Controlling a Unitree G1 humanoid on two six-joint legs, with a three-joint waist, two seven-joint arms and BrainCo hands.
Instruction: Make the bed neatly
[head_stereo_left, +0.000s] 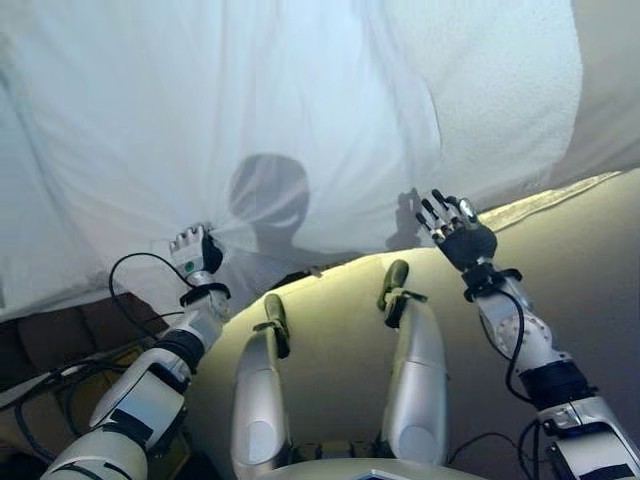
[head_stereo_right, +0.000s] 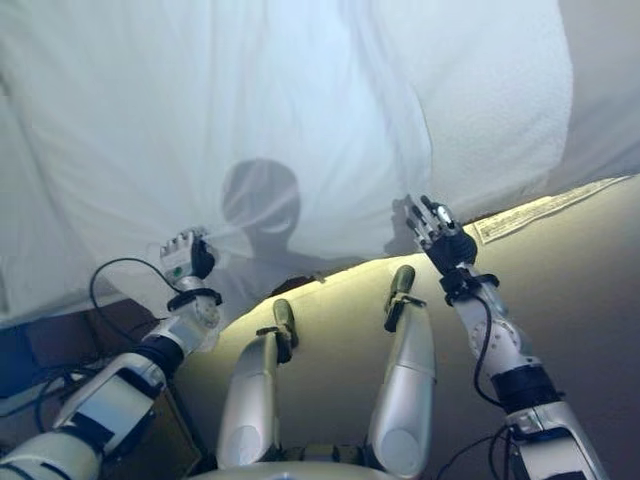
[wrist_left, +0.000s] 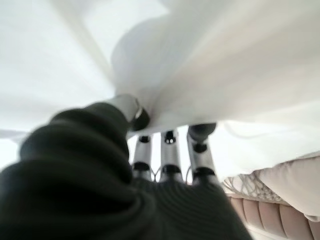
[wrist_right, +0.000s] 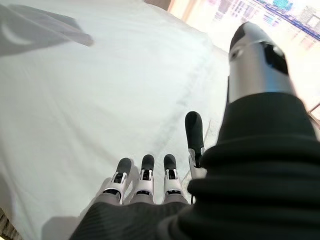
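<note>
A white sheet (head_stereo_left: 250, 110) lies spread over the bed and fills most of the eye views. Its near edge runs across in front of me. My left hand (head_stereo_left: 195, 252) is at that edge on the left, and its fingers and thumb are curled on a bunched fold of the sheet (wrist_left: 150, 75). My right hand (head_stereo_left: 456, 230) is at the sheet's edge on the right, its fingers (wrist_right: 145, 172) straight and spread, holding nothing, just over the cloth (wrist_right: 90, 100).
A textured white cover (head_stereo_left: 505, 90) lies at the far right of the bed. Cream floor with a label strip (head_stereo_right: 540, 212) shows below the sheet's edge. A padded beige bed frame (wrist_left: 270, 217) shows past the left hand.
</note>
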